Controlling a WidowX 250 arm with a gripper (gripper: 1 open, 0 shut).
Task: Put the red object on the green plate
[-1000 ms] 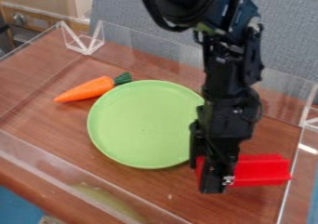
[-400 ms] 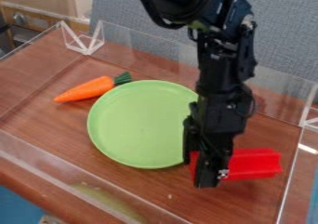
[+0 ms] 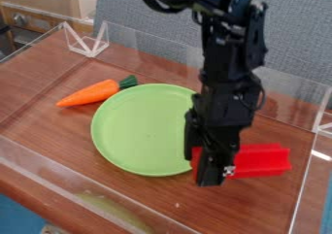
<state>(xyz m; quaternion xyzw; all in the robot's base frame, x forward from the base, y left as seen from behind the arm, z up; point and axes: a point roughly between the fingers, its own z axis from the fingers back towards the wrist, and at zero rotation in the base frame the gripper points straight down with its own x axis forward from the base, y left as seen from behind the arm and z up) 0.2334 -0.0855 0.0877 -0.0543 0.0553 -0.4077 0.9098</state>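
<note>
One black claw [image 3: 213, 170] is all I am running here, and it is clamping the bright red rectangular block [image 3: 259, 161] by its left end, holding it just off the right edge of the round light green plate [image 3: 140, 131].

no readable text, labels or numbers anywhere

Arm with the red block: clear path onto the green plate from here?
Probably yes. The fingers hold the red block right beside the green plate, whose surface is bare; the carrot lies off its far-left edge.
</note>
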